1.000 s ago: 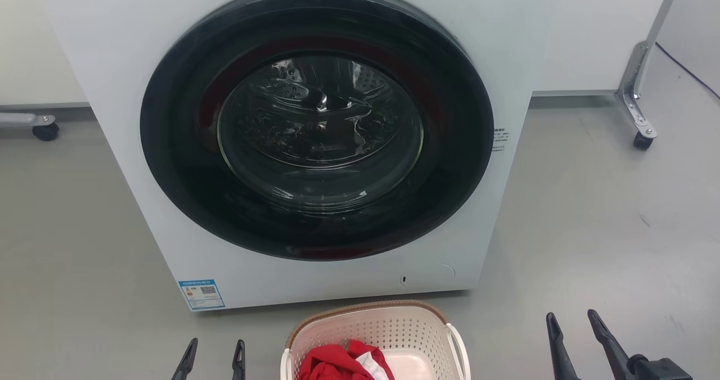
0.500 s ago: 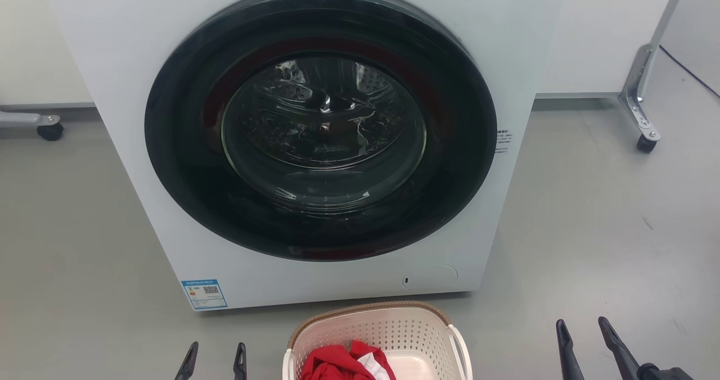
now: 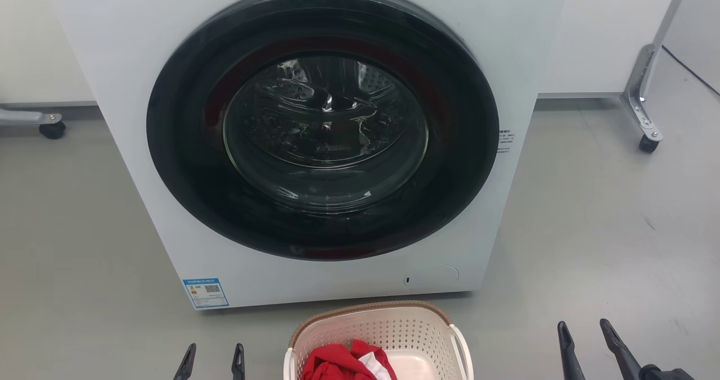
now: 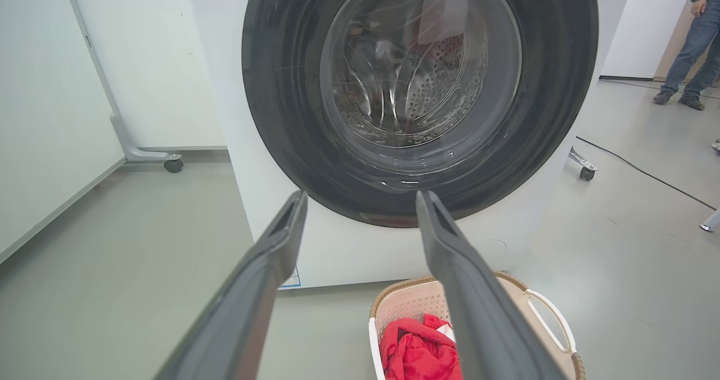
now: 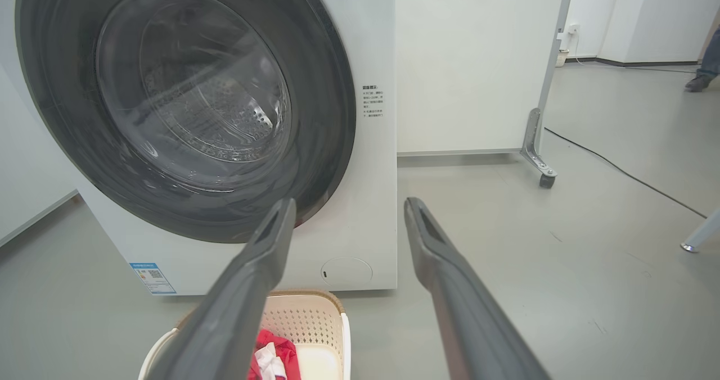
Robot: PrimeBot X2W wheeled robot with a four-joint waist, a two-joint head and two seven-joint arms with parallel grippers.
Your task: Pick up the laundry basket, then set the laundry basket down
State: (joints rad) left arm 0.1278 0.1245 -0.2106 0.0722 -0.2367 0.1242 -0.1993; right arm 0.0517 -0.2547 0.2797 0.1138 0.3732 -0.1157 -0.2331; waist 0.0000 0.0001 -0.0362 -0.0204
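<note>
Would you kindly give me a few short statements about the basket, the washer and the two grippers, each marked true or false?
1. The laundry basket stands on the floor in front of the washer. True.
2. The washer's door is open. False: the round door is shut.
3. The basket holds red clothing. True.
4. The left gripper is shut on a basket handle. False: it is open and holds nothing, to the left of the basket.
5. The right gripper is open and apart from the basket. True.
</note>
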